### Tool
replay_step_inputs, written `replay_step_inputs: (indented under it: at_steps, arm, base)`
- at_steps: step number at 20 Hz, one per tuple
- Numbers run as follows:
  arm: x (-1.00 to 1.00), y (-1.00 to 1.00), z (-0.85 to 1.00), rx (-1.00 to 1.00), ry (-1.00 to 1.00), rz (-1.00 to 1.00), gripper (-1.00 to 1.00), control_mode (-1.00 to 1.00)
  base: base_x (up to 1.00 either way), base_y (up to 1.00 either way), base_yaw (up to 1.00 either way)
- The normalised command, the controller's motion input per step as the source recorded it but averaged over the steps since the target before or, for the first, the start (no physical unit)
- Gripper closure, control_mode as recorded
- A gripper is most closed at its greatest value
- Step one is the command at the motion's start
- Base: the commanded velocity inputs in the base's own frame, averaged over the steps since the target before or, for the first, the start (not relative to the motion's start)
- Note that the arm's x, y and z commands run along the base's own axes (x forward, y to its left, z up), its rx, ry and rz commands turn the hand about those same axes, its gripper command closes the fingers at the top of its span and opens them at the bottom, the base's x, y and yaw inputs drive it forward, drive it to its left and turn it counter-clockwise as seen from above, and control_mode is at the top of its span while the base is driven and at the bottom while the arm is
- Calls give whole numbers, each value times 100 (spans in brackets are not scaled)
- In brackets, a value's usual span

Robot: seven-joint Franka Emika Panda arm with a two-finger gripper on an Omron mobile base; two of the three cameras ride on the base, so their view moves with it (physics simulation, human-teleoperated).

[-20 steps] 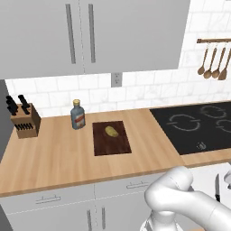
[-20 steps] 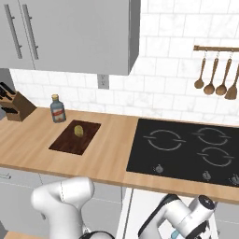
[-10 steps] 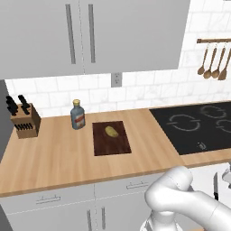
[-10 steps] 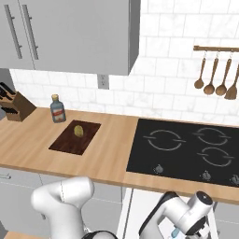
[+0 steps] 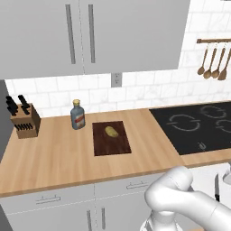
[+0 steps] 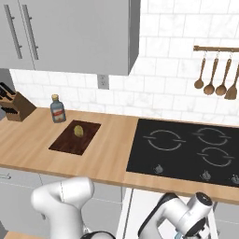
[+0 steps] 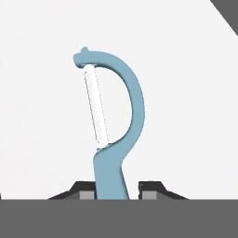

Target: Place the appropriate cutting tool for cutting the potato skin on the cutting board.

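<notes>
The cutting tool, a peeler with a light blue handle and a pale blade, lies on a plain white surface in the hand view. My gripper has its jaws drawn in around the handle's lower end. One fingertip sits against the handle, and the other stands a sliver off it. The arm reaches down below the counter's front at the lower right of the right base view. The yellowish potato rests on the dark brown cutting board, far to the left on the wooden counter.
A knife block and a small bottle stand left of the board. A black cooktop lies to its right. Wooden utensils hang on the wall, and grey cabinets hang overhead.
The white hand low at the right of the right base view has shifted slightly. Nothing on the counter has moved.
</notes>
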Motion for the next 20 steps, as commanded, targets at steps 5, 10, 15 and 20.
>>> replay_step_inputs:
  at_steps: [5, 10, 15, 20]
  arm:
    - [-63, 20, 9, 0, -1, -1, 100, -100]
    - [-28, 20, 69, 0, -2, 0, 100, -100]
    - [-21, 24, 100, 0, 0, 0, 100, -100]
    - [-61, 24, 100, 0, 0, 0, 100, -100]
  base:
    - [0, 0, 0]
    - [0, 0, 0]
    - [0, 0, 0]
    - [0, 0, 0]
